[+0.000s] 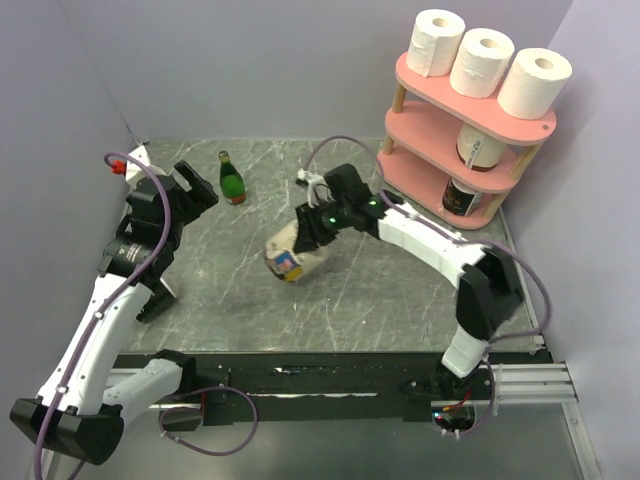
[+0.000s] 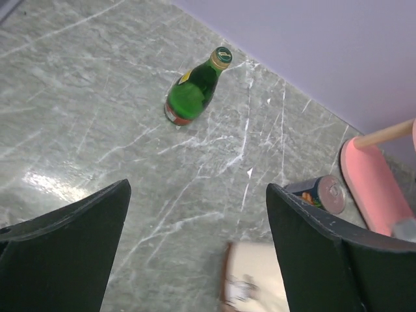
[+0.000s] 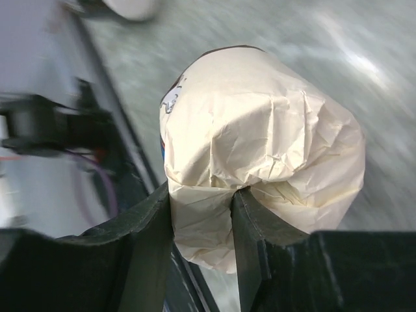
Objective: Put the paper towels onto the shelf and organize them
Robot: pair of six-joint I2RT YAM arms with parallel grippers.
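Observation:
Three white paper towel rolls (image 1: 436,42) (image 1: 482,62) (image 1: 534,82) stand upright in a row on the top board of the pink shelf (image 1: 428,120) at the back right. My right gripper (image 1: 308,238) (image 3: 201,195) is shut on a crumpled cream paper-wrapped package (image 1: 290,256) (image 3: 260,130), held at the table's middle, away from the shelf. My left gripper (image 1: 195,188) (image 2: 198,187) is open and empty, above the table at the left. An end of the shelf (image 2: 372,185) shows at the right of the left wrist view.
A green glass bottle (image 1: 232,180) (image 2: 192,97) stands on the grey marble table at the back left. A white jar (image 1: 482,148) sits on the shelf's middle board and a dark can (image 1: 460,195) (image 2: 323,194) on the bottom board. Purple walls enclose the table.

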